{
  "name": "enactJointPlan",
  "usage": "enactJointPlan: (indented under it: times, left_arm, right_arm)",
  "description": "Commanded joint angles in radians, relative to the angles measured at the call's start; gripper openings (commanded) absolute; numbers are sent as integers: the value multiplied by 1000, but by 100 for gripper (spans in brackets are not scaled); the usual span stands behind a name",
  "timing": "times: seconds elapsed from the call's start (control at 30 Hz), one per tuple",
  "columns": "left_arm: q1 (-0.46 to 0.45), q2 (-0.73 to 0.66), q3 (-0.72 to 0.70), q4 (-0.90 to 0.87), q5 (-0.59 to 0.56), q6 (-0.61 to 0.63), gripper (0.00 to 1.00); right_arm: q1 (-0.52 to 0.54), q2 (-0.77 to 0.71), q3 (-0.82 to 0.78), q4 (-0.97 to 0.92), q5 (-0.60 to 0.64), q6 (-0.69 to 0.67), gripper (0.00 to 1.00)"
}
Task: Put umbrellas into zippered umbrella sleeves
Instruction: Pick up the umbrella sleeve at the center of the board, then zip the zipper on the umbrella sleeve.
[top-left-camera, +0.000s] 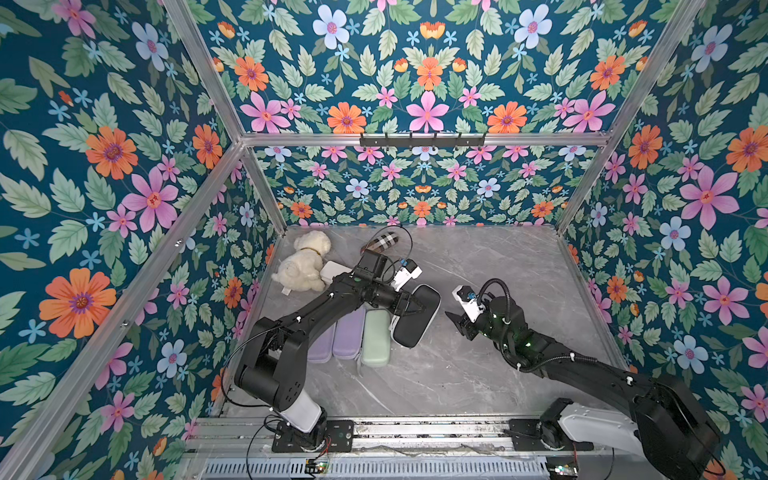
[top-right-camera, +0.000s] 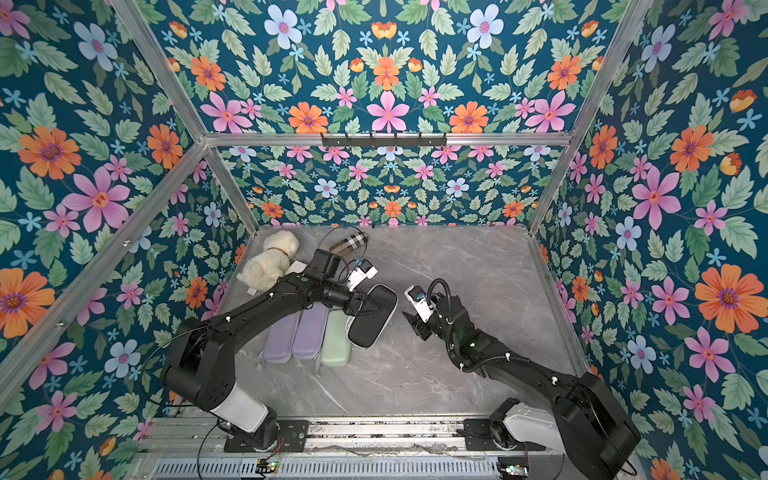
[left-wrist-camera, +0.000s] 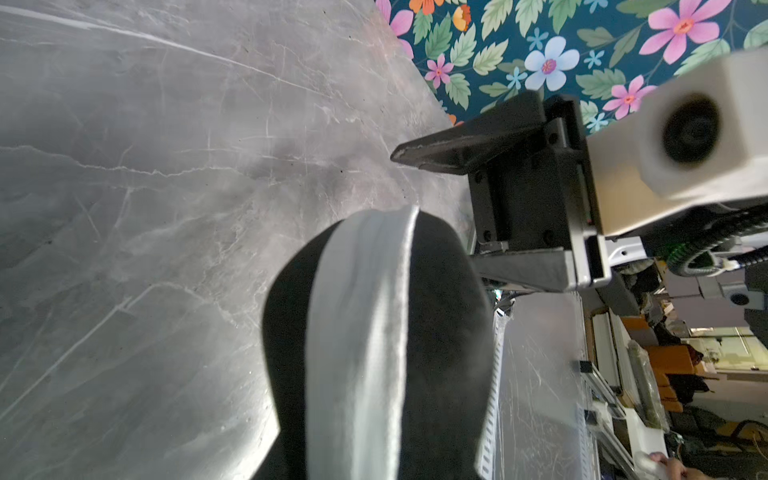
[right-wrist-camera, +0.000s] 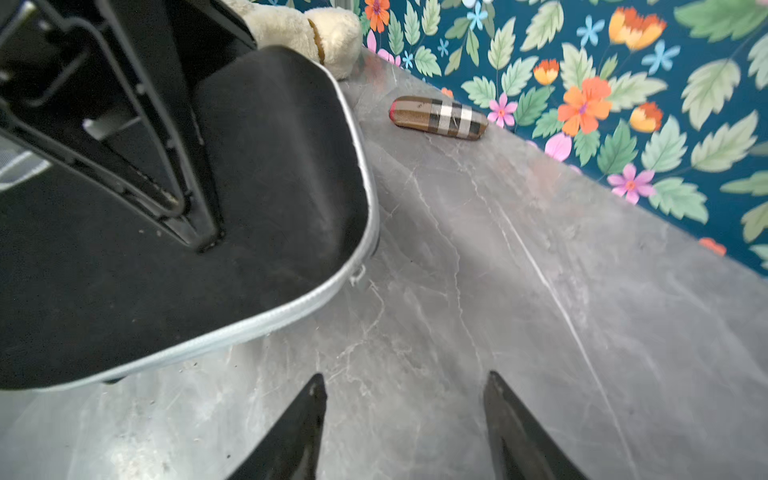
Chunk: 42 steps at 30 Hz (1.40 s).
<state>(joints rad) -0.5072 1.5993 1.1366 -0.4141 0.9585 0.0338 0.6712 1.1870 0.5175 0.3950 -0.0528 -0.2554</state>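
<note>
One grey marble desk (top-left-camera: 478, 374) carries everything. Two black arms reach over it, the left arm (top-left-camera: 299, 324) and the right arm (top-left-camera: 590, 368). One cream plush dog (top-left-camera: 301, 268) lies beyond the left jaws and well apart from the right jaws.

Four zippered umbrella sleeves show. The black sleeve (top-left-camera: 417, 328) is in the left jaws, which are clamped on it. In the right wrist view one finger (right-wrist-camera: 195, 224) presses its upper shell, and the lower finger is hidden. Its grey zip band (left-wrist-camera: 357, 332) runs between the two shells.

Three closed sleeves lie side by side to the left of the left jaws, partly under the left arm. The mint green sleeve (top-left-camera: 376, 340) is just beside the black one, then comes a lavender sleeve (top-left-camera: 349, 336), then a second lavender sleeve (top-left-camera: 322, 349).

The right jaws stand apart and empty over bare desk. They face the black sleeve's rim, near it but not touching.

One white box (top-left-camera: 332, 269) peeks out behind the left jaws, beside the dog. One tan plaid capsule (top-left-camera: 384, 242) lies beyond the left jaws.
</note>
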Motion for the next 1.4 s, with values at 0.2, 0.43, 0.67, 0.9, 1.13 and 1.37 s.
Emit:
enactJointPlan:
  times: [0.2, 0.43, 0.67, 0.9, 1.13, 1.37]
  left_arm:
    - [-16, -7, 31, -83, 6, 33, 15]
    - [-17, -4, 32, -91, 7, 32, 15]
    - [-17, 2, 35, -92, 12, 29, 14]
    - [-19, 2, 35, -89, 19, 29, 13]
    - [-19, 0, 37, -91, 16, 35, 13]
    - [6, -9, 56, -103, -8, 28, 9]
  right_arm:
    - [57, 119, 50, 162, 72, -169, 58]
    - [62, 142, 41, 223, 90, -186, 56]
    - [61, 133, 43, 229, 72, -197, 42]
    - [61, 147, 50, 235, 59, -203, 29]
    - [62, 150, 55, 219, 30, -213, 10]
    - [81, 140, 19, 122, 98, -342, 0]
